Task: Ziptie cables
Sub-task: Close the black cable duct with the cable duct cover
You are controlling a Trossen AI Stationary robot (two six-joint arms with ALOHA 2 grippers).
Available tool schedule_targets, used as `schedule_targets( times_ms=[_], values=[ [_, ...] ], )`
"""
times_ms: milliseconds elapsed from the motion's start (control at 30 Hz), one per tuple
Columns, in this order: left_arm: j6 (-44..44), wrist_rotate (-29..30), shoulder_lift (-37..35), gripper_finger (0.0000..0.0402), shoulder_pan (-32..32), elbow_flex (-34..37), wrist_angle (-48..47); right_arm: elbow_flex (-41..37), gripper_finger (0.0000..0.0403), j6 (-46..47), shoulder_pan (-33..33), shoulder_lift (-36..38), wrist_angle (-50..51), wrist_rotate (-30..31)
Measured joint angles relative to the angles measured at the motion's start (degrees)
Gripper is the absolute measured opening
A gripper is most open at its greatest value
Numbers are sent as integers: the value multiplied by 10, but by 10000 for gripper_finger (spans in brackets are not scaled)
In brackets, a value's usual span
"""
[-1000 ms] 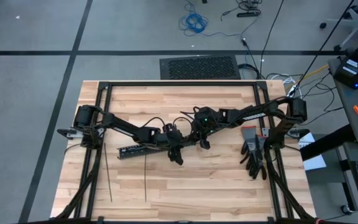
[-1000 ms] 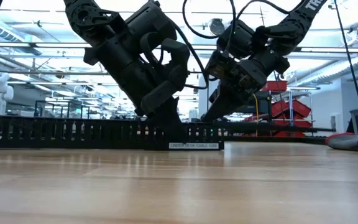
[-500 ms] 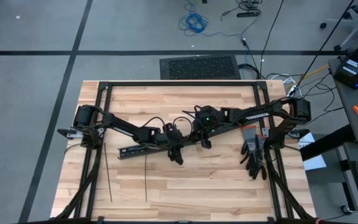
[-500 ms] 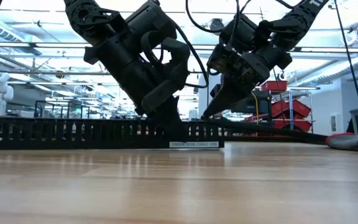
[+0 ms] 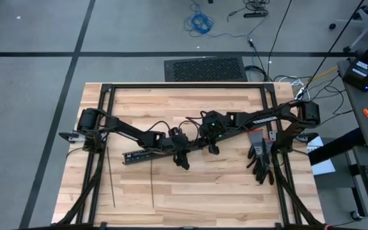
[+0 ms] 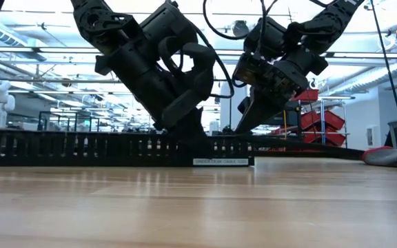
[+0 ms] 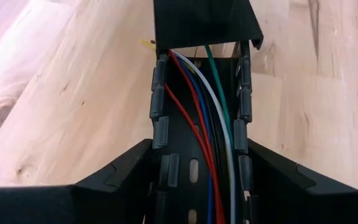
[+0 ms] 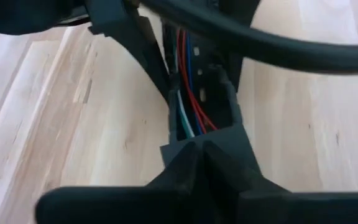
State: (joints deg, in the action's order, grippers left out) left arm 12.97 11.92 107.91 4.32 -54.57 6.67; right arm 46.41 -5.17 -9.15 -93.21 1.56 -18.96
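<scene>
right gripper (image 8: 201, 149): fingers together at duct (image 8: 219, 134) end | cables (image 8: 188, 102): inside duct | table (image 8: 73, 124): wood

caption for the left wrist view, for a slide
Left gripper straddling the black slotted duct, with coloured wires running along its channel.

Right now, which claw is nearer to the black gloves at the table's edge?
Right. The right claw sits mid-table, a short way from the black gloves; the left claw grips the slotted duct, farther away.
</scene>
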Motion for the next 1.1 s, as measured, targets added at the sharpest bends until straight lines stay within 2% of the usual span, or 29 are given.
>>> schedule_targets(
  times_ms=[100, 367, 533, 1100],
  values=[
    [2, -1, 8, 224, 0, 0, 19, 0, 4, 3, 8, 0, -1, 11],
    [11, -5, 11, 224, -1, -1, 41, 0, 1, 32, 19, -5, -14, 63],
    [15, -5, 11, 224, -1, -1, 44, 3, 1, 50, 19, -29, -36, 63],
    [12, 4, 11, 224, 2, 0, 47, 0, 0, 45, 28, -31, -70, 56]
  ],
)
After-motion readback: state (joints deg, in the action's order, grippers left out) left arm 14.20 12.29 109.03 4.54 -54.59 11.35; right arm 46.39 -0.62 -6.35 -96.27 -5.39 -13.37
